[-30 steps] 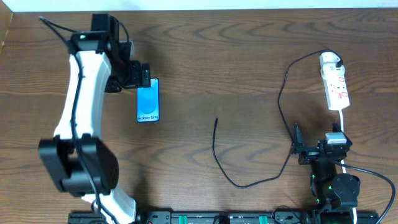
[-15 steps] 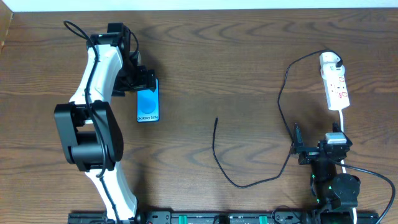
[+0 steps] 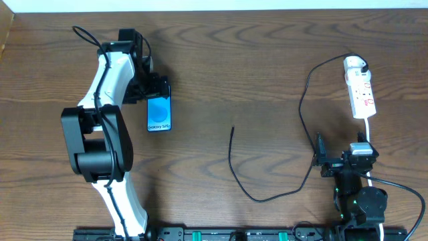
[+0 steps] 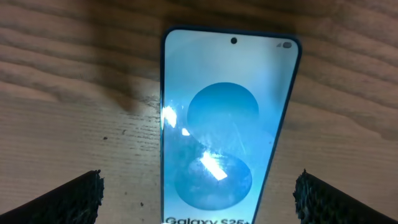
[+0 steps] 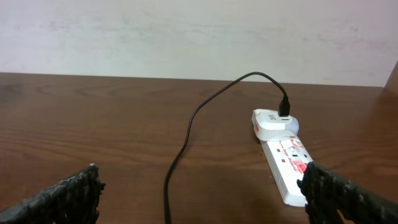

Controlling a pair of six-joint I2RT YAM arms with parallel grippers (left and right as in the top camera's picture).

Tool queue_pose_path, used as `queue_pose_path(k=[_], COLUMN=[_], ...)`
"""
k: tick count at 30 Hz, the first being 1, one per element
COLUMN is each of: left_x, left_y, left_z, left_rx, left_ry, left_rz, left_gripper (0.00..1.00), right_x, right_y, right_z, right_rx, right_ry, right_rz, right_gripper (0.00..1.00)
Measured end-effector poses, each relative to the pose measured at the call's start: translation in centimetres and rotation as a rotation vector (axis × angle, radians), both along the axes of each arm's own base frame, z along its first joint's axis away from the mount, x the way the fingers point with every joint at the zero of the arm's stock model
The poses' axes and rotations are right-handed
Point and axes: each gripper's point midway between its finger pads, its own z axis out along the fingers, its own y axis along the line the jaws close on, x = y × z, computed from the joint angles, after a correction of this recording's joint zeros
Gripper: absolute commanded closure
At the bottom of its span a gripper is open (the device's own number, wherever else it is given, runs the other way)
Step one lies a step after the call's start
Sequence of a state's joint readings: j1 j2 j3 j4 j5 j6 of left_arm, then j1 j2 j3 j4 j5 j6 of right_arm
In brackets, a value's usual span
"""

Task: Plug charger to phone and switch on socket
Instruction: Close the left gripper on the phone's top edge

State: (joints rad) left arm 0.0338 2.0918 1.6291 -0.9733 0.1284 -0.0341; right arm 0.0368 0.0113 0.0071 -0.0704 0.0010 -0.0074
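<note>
The phone (image 3: 159,114) lies flat on the table with its blue screen up. It fills the left wrist view (image 4: 227,124). My left gripper (image 3: 158,90) is over the phone's far end. In the left wrist view the left gripper (image 4: 199,200) is open, with one finger on each side of the phone, apart from it. The charger cable (image 3: 302,100) runs from the white plug (image 3: 356,65) on the socket (image 3: 362,92) in a long loop to its free tip (image 3: 233,129) at mid-table. My right gripper (image 3: 342,163) is open and empty, short of the socket (image 5: 287,167).
The charger cable (image 5: 185,140) crosses the table just to the left of my right gripper. A pale wall runs behind the table's far edge. The right arm's base and thick cables (image 3: 401,187) sit at the front right.
My left arm has swung its elbow right and forward, and the gripper has shifted slightly right over the phone's far end. The phone, cable and right arm have not moved.
</note>
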Motion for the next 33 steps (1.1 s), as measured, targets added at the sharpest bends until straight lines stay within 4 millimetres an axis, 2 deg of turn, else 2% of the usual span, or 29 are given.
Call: queue_pose_path(k=[7, 12, 19, 33], left_x=[-1.0, -0.4, 0.2, 0.0], left_y=[-0.1, -0.6, -2.3, -1.8], left_z=[-1.0, -1.1, -1.3, -1.7], left_rx=[-0.001, 0.012, 0.03, 0.052], left_ry=[0.029, 0.005, -0.025, -0.019], left_rz=[-0.002, -0.019, -0.067, -0.023], left_gripper=[0.02, 0.02, 0.02, 0.02], right_x=[0.0, 0.0, 0.0, 0.0], right_y=[0.0, 0.0, 0.0, 0.0], right_z=[0.0, 0.0, 0.0, 0.0], right_rx=[0.0, 0.0, 0.0, 0.0], right_ry=[0.0, 0.0, 0.0, 0.0], right_rz=[0.0, 0.0, 0.0, 0.0], right_gripper=[0.01, 0.01, 0.01, 0.01])
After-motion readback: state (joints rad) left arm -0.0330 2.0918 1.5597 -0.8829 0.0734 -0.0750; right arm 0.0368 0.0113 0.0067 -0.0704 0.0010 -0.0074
